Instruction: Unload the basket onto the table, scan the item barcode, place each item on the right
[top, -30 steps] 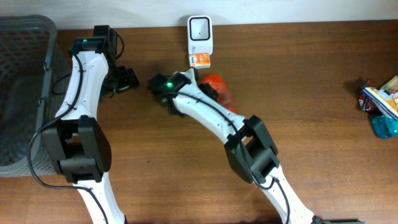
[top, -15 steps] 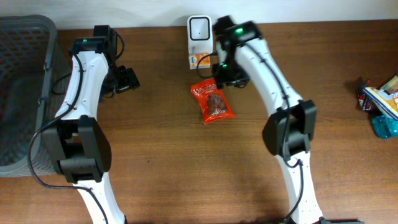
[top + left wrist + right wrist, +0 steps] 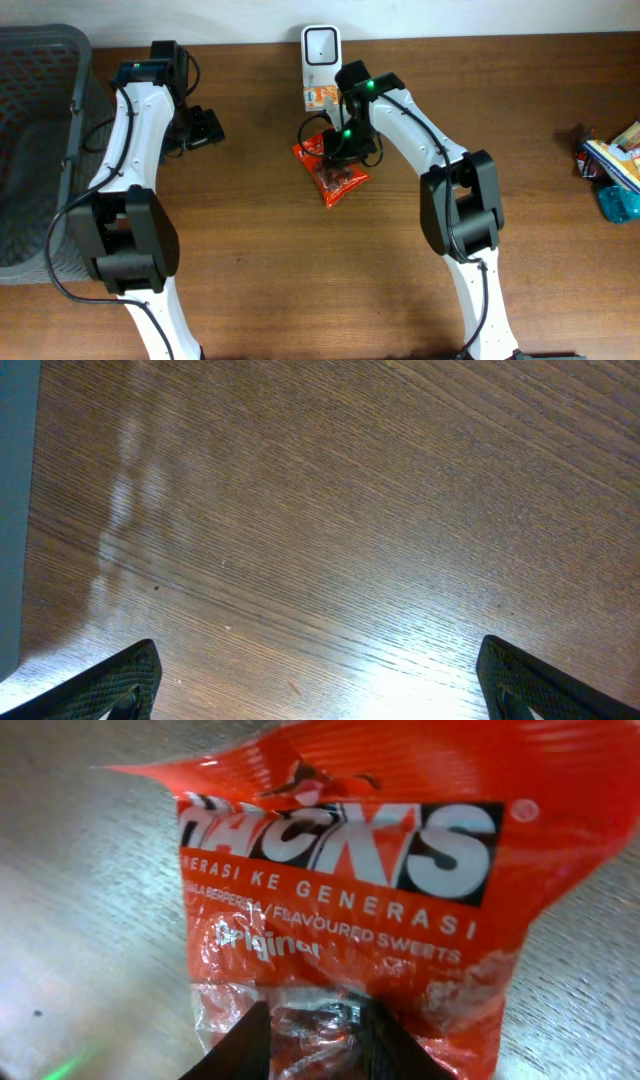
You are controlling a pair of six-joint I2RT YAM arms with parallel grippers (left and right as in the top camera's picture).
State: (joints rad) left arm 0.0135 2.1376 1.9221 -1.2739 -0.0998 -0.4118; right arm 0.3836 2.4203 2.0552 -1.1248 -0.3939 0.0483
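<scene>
A red packet of sweets (image 3: 335,172) lies on the wooden table just below the white barcode scanner (image 3: 321,55). My right gripper (image 3: 338,148) sits over the packet's upper end. In the right wrist view its two dark fingers pinch the packet's clear, crinkled part, and the right gripper (image 3: 315,1040) is shut on the red packet (image 3: 340,870). A small orange and white packet (image 3: 321,96) lies right at the scanner's foot. My left gripper (image 3: 205,128) hovers open over bare wood to the left, and the left gripper (image 3: 320,685) has nothing between its fingers.
A dark grey basket (image 3: 40,150) takes up the table's left end. A small heap of colourful packets (image 3: 610,168) lies at the right edge. The scanner stands against the back edge of the table.
My right arm swung from the scanner's left to its right, then came down on the red packet and narrowed its jaws on it. The packet shifted left and turned. The left arm stayed still.
</scene>
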